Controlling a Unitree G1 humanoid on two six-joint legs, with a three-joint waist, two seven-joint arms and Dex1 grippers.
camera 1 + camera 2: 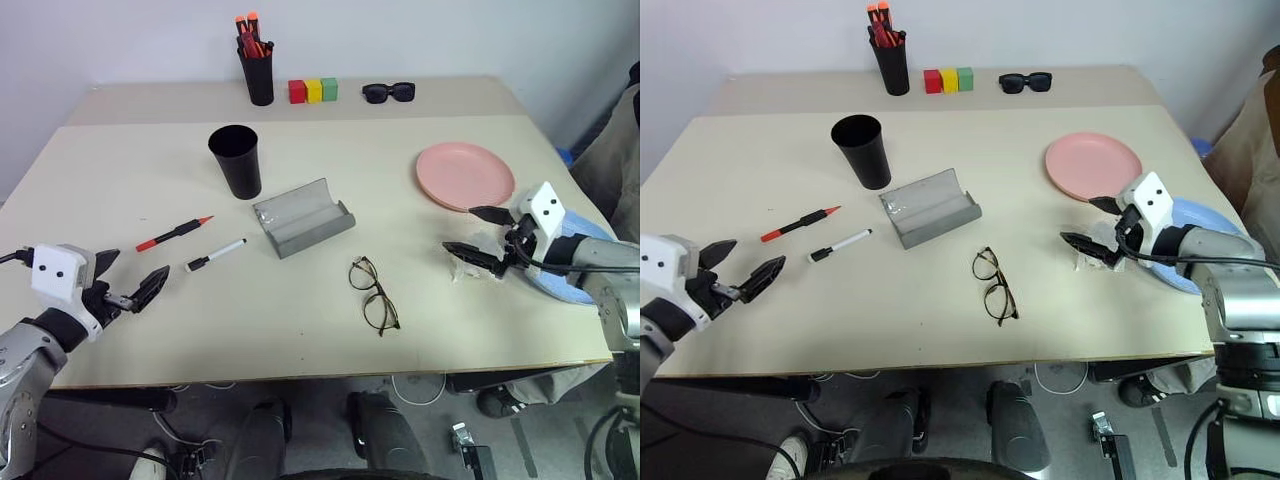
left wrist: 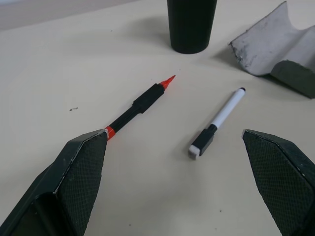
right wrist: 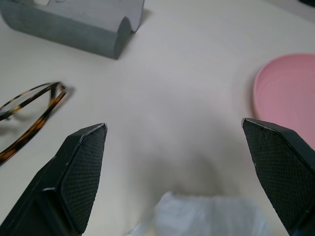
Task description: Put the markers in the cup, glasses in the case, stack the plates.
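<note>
Your left hand (image 1: pixel 128 284) hovers with its fingers spread wide and empty over the near left of the worktop (image 1: pixel 300 330), pointing toward the two markers that lie just beyond it. The red-tipped black marker (image 1: pixel 175 234) lies to the left and a little farther away, and the white marker with the black cap (image 1: pixel 215 255) sits just right of it, nearer you; they lie roughly parallel, close together but not touching. Beyond them the black cup (image 1: pixel 235 161) stands upright, and to its right the grey case (image 1: pixel 303 217) lies open with its trough facing up. The glasses (image 1: pixel 374 294) rest folded open on the worktop near the front edge, right of centre and nearer you than the case. Your right hand (image 1: pixel 478 232) is also wide open and holds nothing, hovering on the right side just nearer than the pink plate (image 1: pixel 465 176), with a scrap of clear plastic (image 3: pixel 206 214) lying on the worktop beneath it. The blue plate (image 1: pixel 1202 222) sits at the right edge, mostly hidden behind your right arm, apart from the pink one. At the far edge you have a pen holder (image 1: pixel 259 73) with orange-capped pens, three coloured blocks (image 1: pixel 313 91) and black sunglasses (image 1: pixel 388 92).
</note>
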